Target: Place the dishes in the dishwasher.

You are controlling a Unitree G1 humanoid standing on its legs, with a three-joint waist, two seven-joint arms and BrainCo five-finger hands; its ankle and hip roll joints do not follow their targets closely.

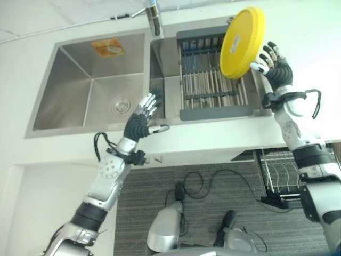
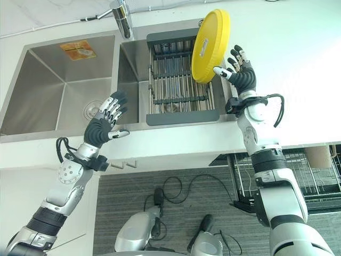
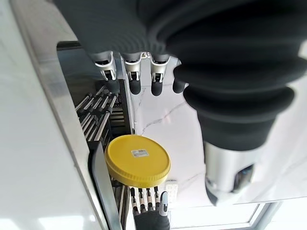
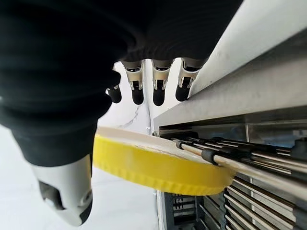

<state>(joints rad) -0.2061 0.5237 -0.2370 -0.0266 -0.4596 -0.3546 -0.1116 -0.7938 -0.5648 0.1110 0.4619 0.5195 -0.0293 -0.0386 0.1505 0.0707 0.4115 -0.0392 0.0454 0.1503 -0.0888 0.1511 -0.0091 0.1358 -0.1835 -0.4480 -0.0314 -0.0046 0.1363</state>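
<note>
One yellow plate [image 1: 243, 41], one dark-framed dish rack [image 1: 215, 80] with metal rods, one double steel sink [image 1: 101, 80], one faucet [image 1: 153, 18] behind the divider, one orange sticker [image 1: 108, 47] on the left basin's back wall, one round drain [image 1: 121, 105] in that basin's floor.

Right hand [image 1: 273, 62]: fingers spread and nearly straight, thumb stretched toward the plate's lower rim, touching or almost touching it; firm contact cannot be told from the head views. Plate stands tilted on its edge over the rack's far right corner, at the sink's right rim. Seen from the right wrist, plate rim [image 4: 158, 167] lying against the rack's rods [image 4: 249, 163], fingers [image 4: 159, 81] extended past it, not curled round it.

Left hand [image 1: 145, 112]: open and relaxed, fingers loosely spread, holding nothing, hovering over the front rim of the sink near the divider between the basins. From the left wrist, same plate [image 3: 138, 160] seen flat-on with a small label at its middle, the right hand's fingertips [image 3: 146, 196] at its edge.

White table [image 1: 32, 74] around the sink, plain and unveined. Grey ribbed floor [image 1: 213, 192] below the front edge. Wire basket [image 2: 298, 181] pulled out under the table's right end.
</note>
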